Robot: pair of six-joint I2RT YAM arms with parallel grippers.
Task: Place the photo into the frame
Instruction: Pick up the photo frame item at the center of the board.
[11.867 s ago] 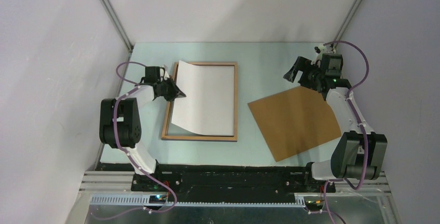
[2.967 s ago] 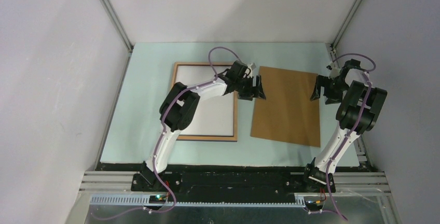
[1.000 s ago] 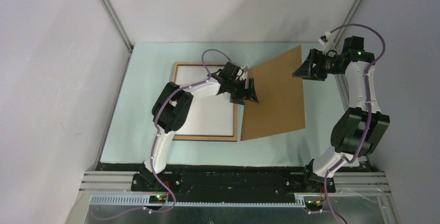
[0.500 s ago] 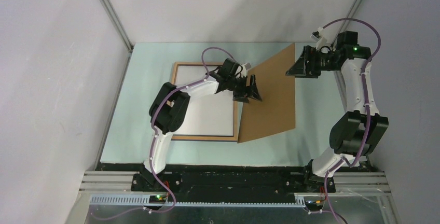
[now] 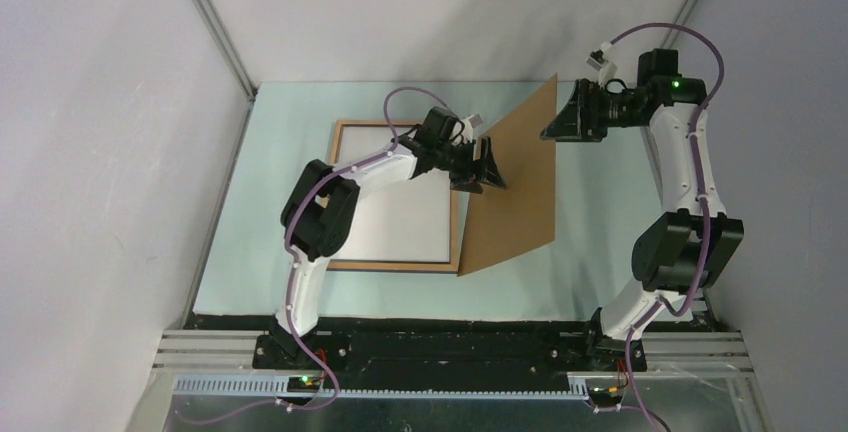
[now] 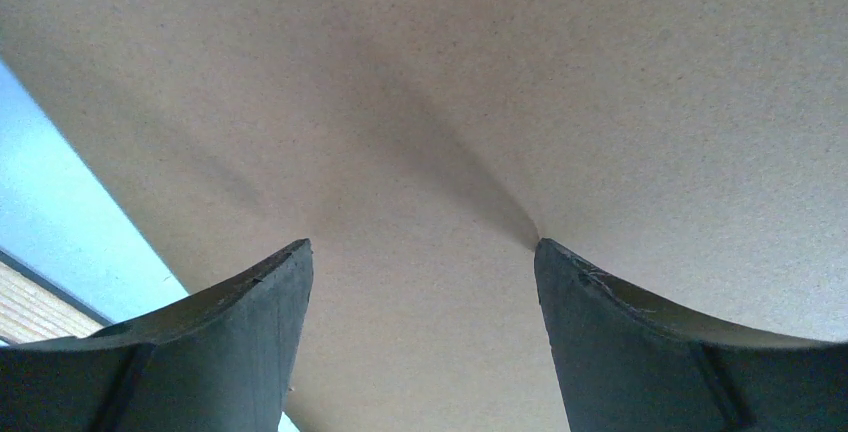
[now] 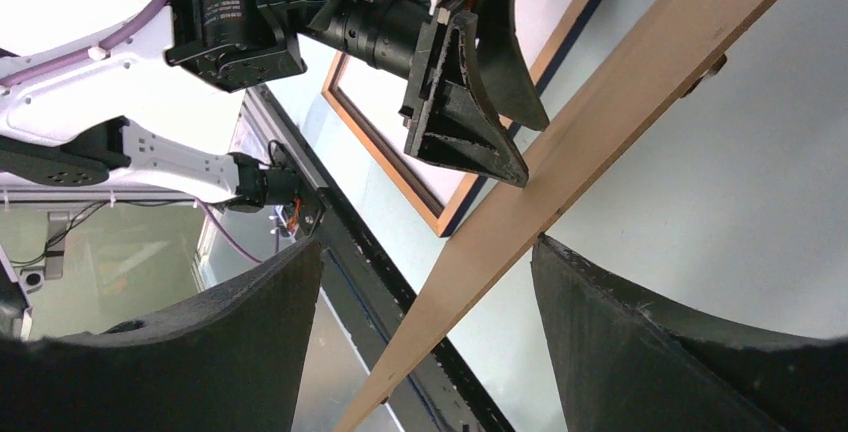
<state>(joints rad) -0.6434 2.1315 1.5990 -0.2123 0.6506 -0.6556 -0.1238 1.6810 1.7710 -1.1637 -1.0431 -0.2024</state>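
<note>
The frame point(image 5: 390, 266) is lying flat on the pale worktop point(image 5: 280, 202), wood-brown side up. The photo point(image 5: 400, 217) is lying inside its border with the plain white back facing up, so the printed side is hiding from every camera. The left arm is crossing the frame's far right part and covering that corner of the photo.

The brown backing board point(image 5: 520, 202) is standing tilted, its near corner down by the frame's near right corner and its far corner raised high. The left end effector point(image 5: 488, 166) is spreading its fingers wide, released, with the fingertips resting against the board's frame-side face. In the left wrist view the board is filling nearly everything, leaving only a sliver of worktop and frame at the lower left.

The right end effector point(image 5: 562, 120) is also gaping, not clenched. The board's raised edge is running edge-on between its fingers in the right wrist view, and I cannot tell whether either finger is touching it.
</note>
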